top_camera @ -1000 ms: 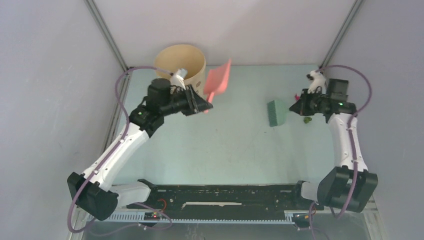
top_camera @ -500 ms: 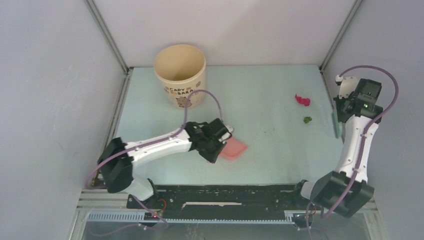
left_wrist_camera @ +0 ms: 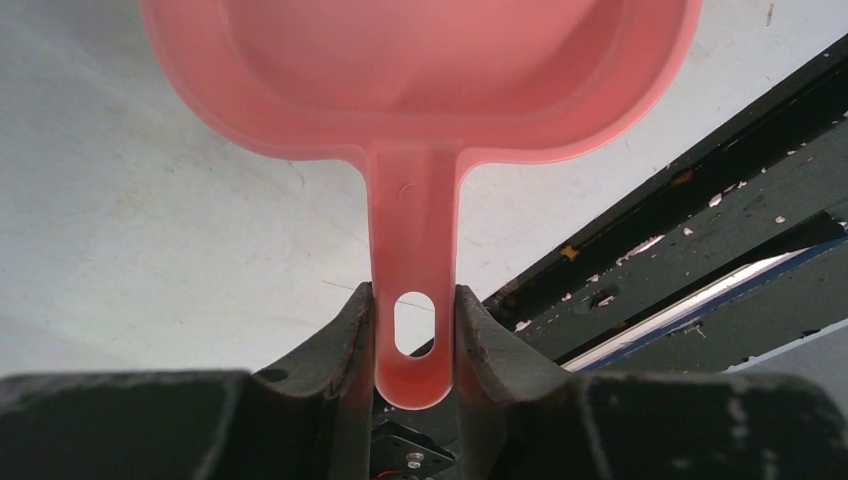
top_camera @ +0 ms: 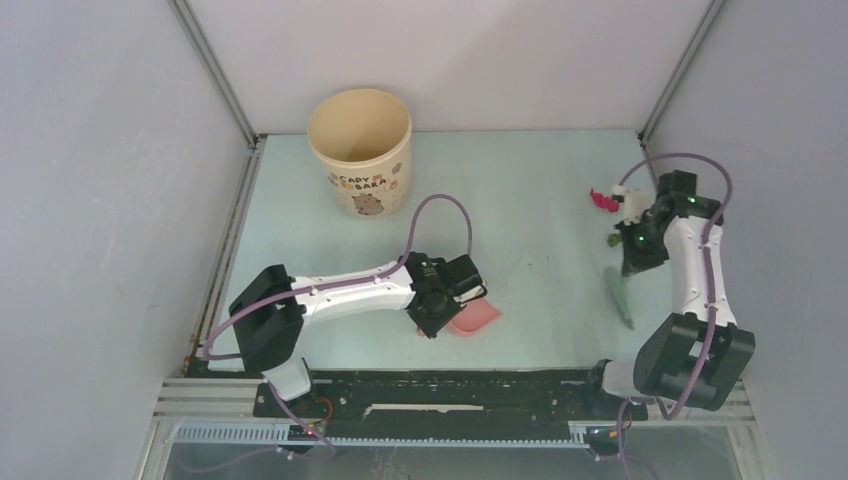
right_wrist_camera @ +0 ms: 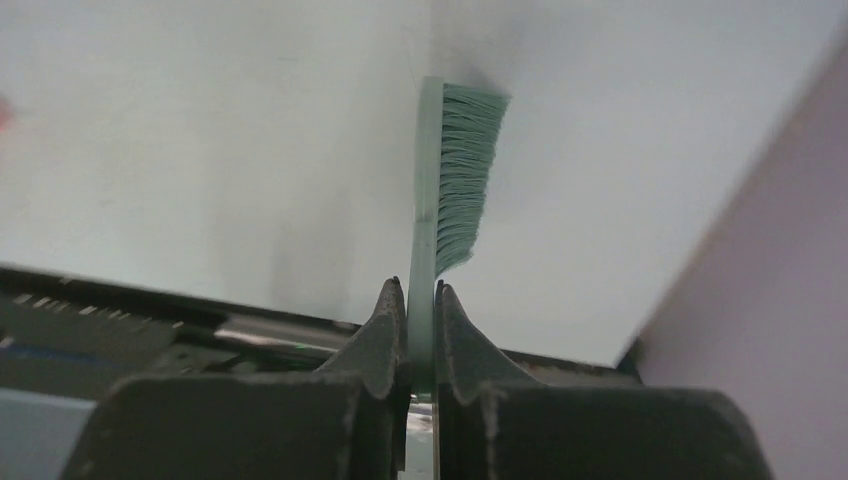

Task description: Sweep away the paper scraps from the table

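Paper scraps (top_camera: 602, 200) are seen at the far right of the table (top_camera: 530, 190): a crumpled magenta bit and, nearer, a small green one just beside the right arm, both well apart from the dustpan (top_camera: 478, 318). The sweeping step is judged to be in hand but unfinished, since these bits lie loose. The dustpan, smooth pink plastic with a shallow rounded pan and a flat handle pierced by an oval hole, is clamped by that handle in the left end effector (left_wrist_camera: 414, 305) and is held low near the front rail. The brush (right_wrist_camera: 452, 180), a thin grey-green back with a dense row of fine bristles, is pinched edge-on in the right end effector (right_wrist_camera: 421, 300), whose jaws are nearly together on it. Next, the dustpan's lip would need to be laid flat near the scraps and the bristles drawn over them toward it; such light, crumpled bits may be expected to skip or roll.
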`<state>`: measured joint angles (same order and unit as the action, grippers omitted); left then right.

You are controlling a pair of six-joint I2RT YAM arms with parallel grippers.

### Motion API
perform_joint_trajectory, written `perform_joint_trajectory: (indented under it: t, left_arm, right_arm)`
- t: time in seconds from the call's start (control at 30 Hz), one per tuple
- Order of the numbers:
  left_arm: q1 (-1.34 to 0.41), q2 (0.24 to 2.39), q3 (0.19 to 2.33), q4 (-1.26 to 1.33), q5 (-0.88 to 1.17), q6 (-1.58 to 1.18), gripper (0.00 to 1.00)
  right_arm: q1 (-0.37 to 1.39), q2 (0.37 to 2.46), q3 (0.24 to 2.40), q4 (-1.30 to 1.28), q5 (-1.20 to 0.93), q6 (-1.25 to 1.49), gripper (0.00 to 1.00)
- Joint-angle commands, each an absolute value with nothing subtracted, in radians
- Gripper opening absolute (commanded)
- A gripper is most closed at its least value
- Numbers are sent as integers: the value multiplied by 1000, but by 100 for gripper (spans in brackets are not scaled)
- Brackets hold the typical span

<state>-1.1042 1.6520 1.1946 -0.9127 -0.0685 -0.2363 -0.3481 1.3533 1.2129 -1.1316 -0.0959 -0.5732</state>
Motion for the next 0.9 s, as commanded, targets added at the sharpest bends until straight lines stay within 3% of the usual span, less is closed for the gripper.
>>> perform_joint_trajectory:
  t: [0.0,0.2,0.37,0.57,0.73,0.87]
  left_arm:
    - [-1124,1683,1236,-927,-32,-185,1]
    - [-1157,1756,1265,-958,-64,-166,0]
    - [-1173,1769,1293,-964,-53,-162,0]
    - [-1180,1802,1365,-995,-50,-144,0]
    - [-1184,1854,1424,-1042,-58,-124,1]
    - [-1184,1885,1460,-1080,-80,-95,1]
  right_arm:
    - [-183,1309,1210,-1258,-405,-455,0]
    - [-93,1317,1320,-1275,-394,-428,0]
    - [-201,1403,1600,-1220,-107,-546,0]
    - [-275,1657,1886,-1092,122,-658,0]
    - [-286,1816,1884,-990,171,-684,0]
    - [-271,1821,1762,-953,106,-656,0]
